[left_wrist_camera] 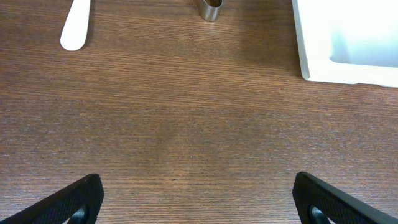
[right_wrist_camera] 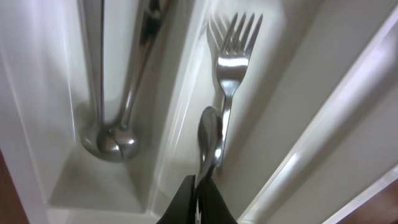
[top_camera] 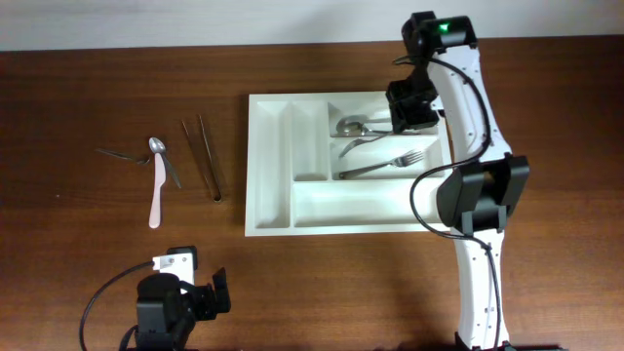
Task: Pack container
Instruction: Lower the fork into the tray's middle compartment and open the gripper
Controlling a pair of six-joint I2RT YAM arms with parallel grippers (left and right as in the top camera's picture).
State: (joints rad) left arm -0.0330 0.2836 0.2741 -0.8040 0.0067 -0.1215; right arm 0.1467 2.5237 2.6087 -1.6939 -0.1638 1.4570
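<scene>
The container (top_camera: pixel 268 166), a white cutlery tray, lies at the table's centre, and its near corner (left_wrist_camera: pixel 311 56) shows in the left wrist view. My right gripper (top_camera: pixel 409 115) reaches into its upper right part. There it (right_wrist_camera: pixel 199 193) is shut on the handle of a spoon (right_wrist_camera: pixel 230 56) whose bowl points away, in the compartment beside the spoon handles (right_wrist_camera: pixel 109 140). From overhead I see a spoon (top_camera: pixel 351 126), the held spoon (top_camera: pixel 359 145) and a fork (top_camera: pixel 385 163) in the tray. My left gripper (left_wrist_camera: pixel 199 202) stands wide open over bare wood at the front left (top_camera: pixel 210 292).
Left of the tray lie metal tongs (top_camera: pixel 202 156), a small spoon (top_camera: pixel 156 146), a dark utensil (top_camera: pixel 122 154) and a pale pink knife (top_camera: pixel 156 195). The knife's tip (left_wrist_camera: pixel 76 28) and the tongs' end (left_wrist_camera: pixel 211 9) show ahead of my left gripper.
</scene>
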